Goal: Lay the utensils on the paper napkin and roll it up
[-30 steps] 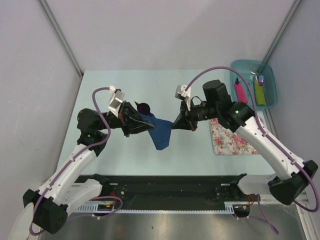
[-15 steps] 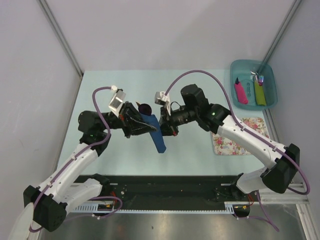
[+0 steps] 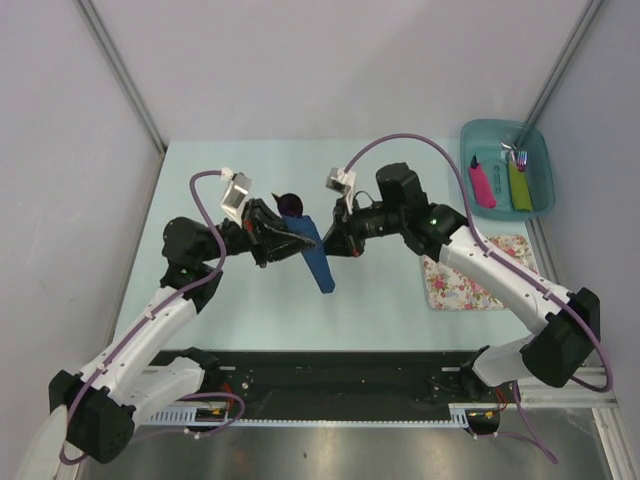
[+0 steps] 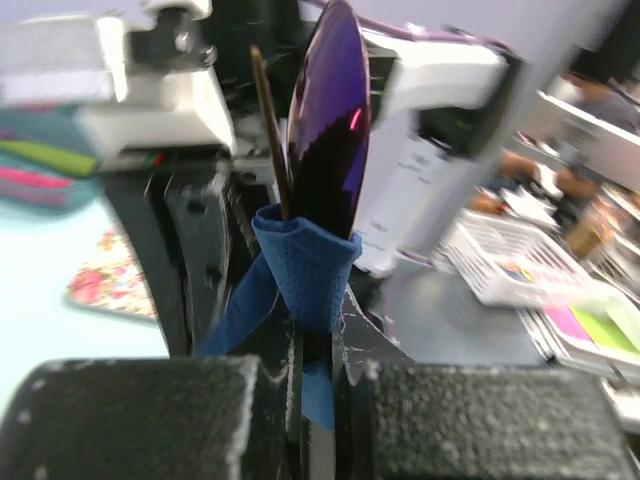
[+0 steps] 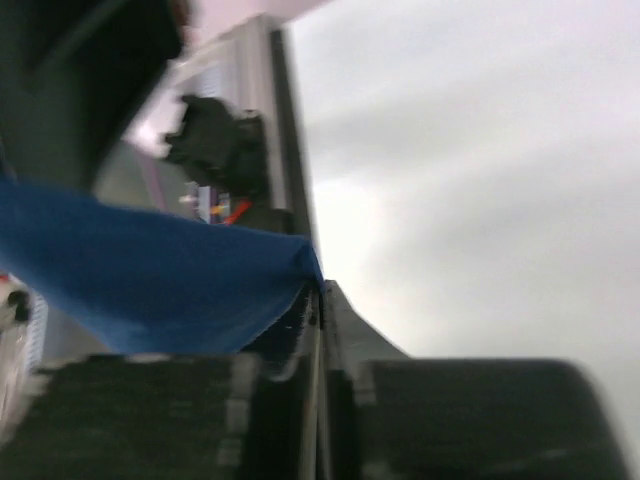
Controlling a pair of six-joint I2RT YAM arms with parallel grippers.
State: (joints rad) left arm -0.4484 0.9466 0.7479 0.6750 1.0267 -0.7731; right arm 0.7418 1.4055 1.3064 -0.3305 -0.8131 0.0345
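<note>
The navy paper napkin [image 3: 319,263] hangs above the table as a narrow, folded strip between my two grippers. My left gripper [image 3: 278,240] is shut on its upper end, wrapped around the purple-bowled spoon [image 3: 291,205]. In the left wrist view the gripper [image 4: 318,372] pinches the napkin [image 4: 305,262], and the spoon bowl [image 4: 330,120] stands upright above it with a thin dark strip [image 4: 268,130] beside it. The wooden knife does not clearly show. My right gripper [image 3: 336,240] is shut on a napkin corner; in the right wrist view this gripper [image 5: 318,300] pinches the napkin [image 5: 150,288].
A teal tray [image 3: 470,131] at the back right holds pink-handled [image 3: 481,186] and green-handled [image 3: 518,186] cutlery. A floral mat [image 3: 465,281] lies on the table at the right, partly under my right arm. Walls stand close on both sides.
The right gripper swung left towards the left gripper, then drew slightly back. The napkin went from a spread sheet to a narrow hanging strip. The left gripper shifted a little.
</note>
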